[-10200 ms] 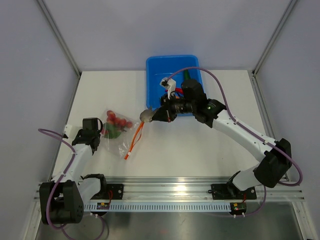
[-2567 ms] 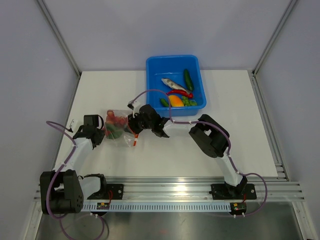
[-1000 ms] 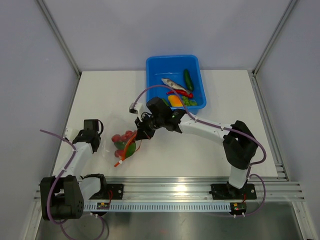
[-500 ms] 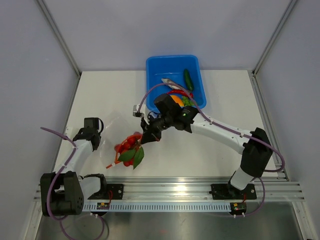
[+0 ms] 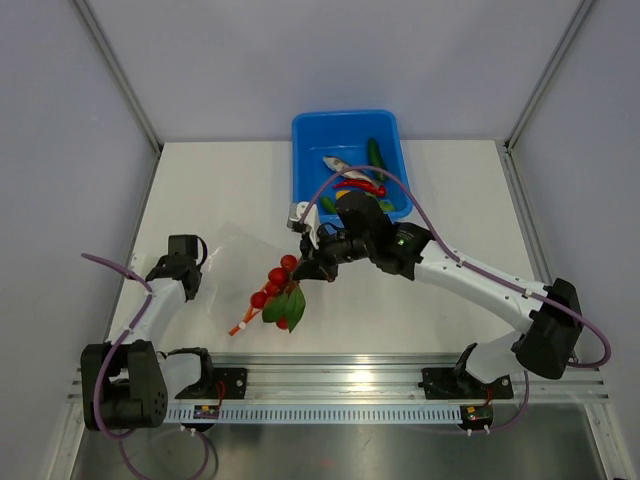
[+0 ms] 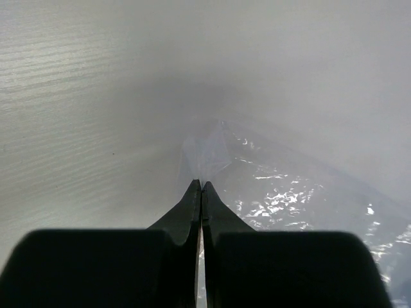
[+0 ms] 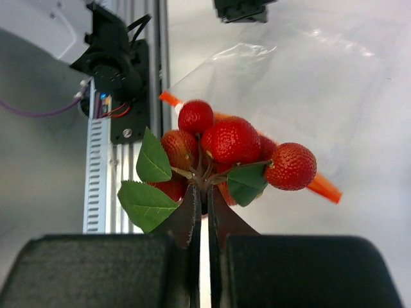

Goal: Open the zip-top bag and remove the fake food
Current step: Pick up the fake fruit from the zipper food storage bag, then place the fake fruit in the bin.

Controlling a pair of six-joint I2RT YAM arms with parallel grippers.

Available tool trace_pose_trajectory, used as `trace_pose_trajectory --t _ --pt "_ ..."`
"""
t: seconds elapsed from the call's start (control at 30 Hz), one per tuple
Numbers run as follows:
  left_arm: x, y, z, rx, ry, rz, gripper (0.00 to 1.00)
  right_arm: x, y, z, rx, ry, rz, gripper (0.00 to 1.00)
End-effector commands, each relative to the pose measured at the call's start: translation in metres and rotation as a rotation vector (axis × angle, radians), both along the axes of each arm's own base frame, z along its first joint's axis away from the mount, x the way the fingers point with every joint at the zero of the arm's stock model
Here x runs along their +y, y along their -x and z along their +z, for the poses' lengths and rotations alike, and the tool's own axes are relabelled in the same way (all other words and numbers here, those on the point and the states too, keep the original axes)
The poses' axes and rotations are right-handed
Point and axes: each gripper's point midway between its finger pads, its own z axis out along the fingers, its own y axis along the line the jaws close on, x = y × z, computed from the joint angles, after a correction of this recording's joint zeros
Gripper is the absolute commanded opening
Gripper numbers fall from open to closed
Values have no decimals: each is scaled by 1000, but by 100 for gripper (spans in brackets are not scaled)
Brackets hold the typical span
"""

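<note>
Fingers (image 7: 186, 215) of the right gripper (image 7: 204, 192) are pressed together with almost no gap, and they pinch the stems of the cluster of red berries (image 7: 231, 147) with green leaves. In the top view this cluster is held over the table (image 5: 200, 180), outside the zip-top bag (image 5: 235, 265) and just beside its orange zip strip (image 5: 240, 325). The bag lies between the 2 grippers, clear and crinkled. The left gripper (image 6: 201, 189) is fully closed; its 2 tips meet on the thin corner of the clear plastic, low near the table. The blue tub (image 5: 345, 116) stands behind, well apart from the bag, with the silvery fish (image 5: 338, 165), the red chili (image 5: 360, 185) and a green cucumber (image 5: 375, 157) inside.
</note>
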Motion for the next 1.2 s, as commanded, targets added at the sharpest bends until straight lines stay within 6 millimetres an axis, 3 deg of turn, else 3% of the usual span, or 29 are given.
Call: trace_pose_trajectory --t 0.0,0.1,0.13,0.2,0.3,0.33,0.37,0.4,0.67,0.87,0.97,1.0,1.07,1.1,1.17 --pt "10 -10 16 -37 -40 23 0 0 -30 39 -97 -128 -151 0" --pt "10 -10 16 -39 -39 26 0 -8 -47 44 -110 -170 -248 0" --pt "9 -9 15 -33 -37 28 0 -11 -52 59 -122 -223 -285 0" --pt "9 -9 16 -38 -34 33 0 -23 -63 57 -112 -245 -342 0" --pt "9 -8 15 -33 -30 36 0 -41 -79 73 -118 -342 -447 0" --pt "9 -8 15 -33 -30 37 0 -49 -84 88 -137 -395 -495 0" --pt "9 -8 16 -35 -31 38 0 -53 -86 83 -137 -400 -519 0" --pt "9 -8 16 -32 -30 39 0 -58 -88 94 -149 -443 -552 0" --pt "9 -6 17 -44 -27 55 0 -79 -114 102 -184 -518 -748 0" --pt "9 -6 17 -46 -25 54 0 -102 -153 113 -267 -543 -971 0" --pt "9 -6 18 -47 -28 54 0 -110 -174 113 -305 -534 -1063 0" --pt "10 -5 17 -44 -28 56 0 -110 -182 105 -313 -509 -1088 0" --pt "10 -5 17 -44 -28 56 0 -118 -198 111 -339 -514 -1158 0" --pt "9 -5 17 -44 -27 55 0 -120 -211 99 -351 -475 -1197 0" --pt "10 -6 19 -49 -29 54 0 -126 -228 104 -372 -467 -1247 0"
